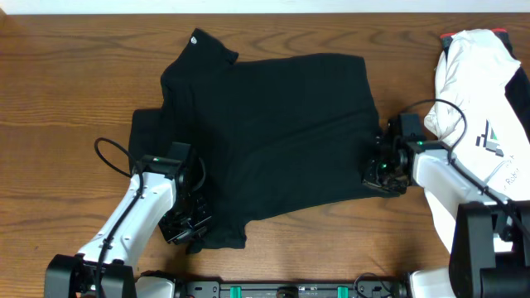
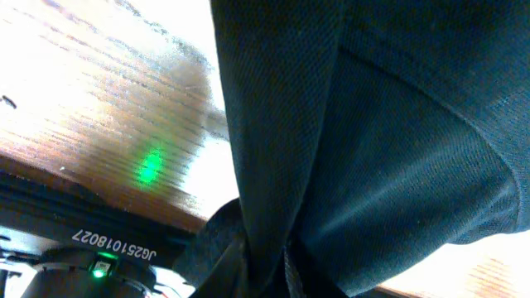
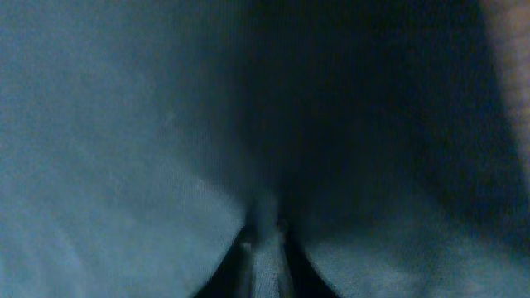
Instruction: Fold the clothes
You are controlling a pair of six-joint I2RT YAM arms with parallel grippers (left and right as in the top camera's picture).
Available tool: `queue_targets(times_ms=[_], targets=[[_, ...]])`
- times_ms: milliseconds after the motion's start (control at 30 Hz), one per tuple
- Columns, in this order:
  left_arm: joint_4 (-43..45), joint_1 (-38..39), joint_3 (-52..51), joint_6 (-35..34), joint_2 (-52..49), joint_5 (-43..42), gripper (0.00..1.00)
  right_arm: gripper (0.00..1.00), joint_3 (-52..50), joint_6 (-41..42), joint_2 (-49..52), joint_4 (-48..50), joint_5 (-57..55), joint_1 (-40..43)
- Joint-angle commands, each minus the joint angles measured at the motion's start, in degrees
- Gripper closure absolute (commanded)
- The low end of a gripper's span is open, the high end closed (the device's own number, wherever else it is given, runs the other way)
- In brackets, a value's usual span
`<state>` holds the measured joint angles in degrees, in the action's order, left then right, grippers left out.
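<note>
- As far as the overhead view reaches, it's all brown wood-grain worktop (image 1: pixel 83 66), nothing fancy.
- Black T-shirt (image 1: pixel 265 141) sits pretty much in the middle of it, spread mostly flat. The collar points to the left, and one sleeve sticks out on the left side.
- White garment (image 1: pixel 476 83) is bunched up at the far right edge, well apart from the shirt. Its green-and-black logo (image 1: pixel 493 139) faces up.
- Right arm (image 1: pixel 443 186) comes in from the near right corner, passing over that white pile.
- Left arm (image 1: pixel 132 215) comes in from the near left, with a black cable (image 1: pixel 112 153) looping out next to it.
- Right hand (image 1: pixel 383 170) is on the shirt's right edge. In the wrist view the fabric funnels straight down between the fingers, so it's clamped on the cloth.
- Left hand (image 1: pixel 184 223) is at the shirt's near-left corner. Its wrist view shows the fabric gathered into a pinch at the bottom of the picture and draped up off the wood, so that one's closed on the shirt too.
- Tiny white mark shows on the far-left sleeve.
- Small green glow (image 2: pixel 150 165) reflects off the wood in the left wrist view.
</note>
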<state>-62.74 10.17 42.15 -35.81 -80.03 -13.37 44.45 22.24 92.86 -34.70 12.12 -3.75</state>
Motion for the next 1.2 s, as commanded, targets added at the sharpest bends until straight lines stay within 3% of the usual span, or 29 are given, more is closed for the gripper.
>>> queue_targets(times_ms=[0, 167, 333, 400, 433, 667, 800, 933, 1100, 1167], targets=[[-0.7, -0.2, 0.9, 0.2, 0.3, 0.6, 0.85, 0.99, -4.1, 6.2, 1.3, -1.8, -6.7, -0.4], [-1.5, -0.2, 0.9, 1.5, 0.3, 0.8, 0.84, 0.99, -2.6, 11.2, -0.3, -14.3, -15.1, -0.4], [-1.5, -0.2, 0.9, 1.5, 0.3, 1.0, 0.83, 0.99, -1.6, 11.2, -4.9, -19.5, -15.8, -0.4], [-1.7, -0.2, 0.9, 1.5, 0.3, 0.9, 0.83, 0.97, -1.3, 11.2, -7.0, -19.2, -15.5, -0.4], [-1.8, -0.2, 0.9, 1.5, 0.3, 0.9, 0.78, 0.94, -1.0, 10.6, -8.1, -18.8, -15.3, -0.4], [-9.7, -0.2, 7.2, 4.4, 3.2, 0.9, 0.72, 0.69, 4.6, -0.1, -18.1, -12.1, -6.6, -0.4], [-10.7, -0.2, 14.8, 7.7, 6.9, 0.9, 0.63, 0.68, 8.4, -2.9, -20.6, -6.5, 2.2, -0.4], [-0.4, -0.2, 19.6, 13.0, 9.6, 0.9, 0.40, 0.76, 9.8, -2.8, -19.2, 0.5, 6.6, -0.4], [19.5, -0.2, 20.0, 22.0, 9.6, 2.3, 0.37, 0.78, 10.6, -2.6, -12.5, 7.8, 7.1, -0.4], [24.4, -0.3, 20.0, 22.1, 6.9, 6.1, 0.35, 0.79, 12.4, -2.6, -7.9, 9.1, 7.5, -0.4]])
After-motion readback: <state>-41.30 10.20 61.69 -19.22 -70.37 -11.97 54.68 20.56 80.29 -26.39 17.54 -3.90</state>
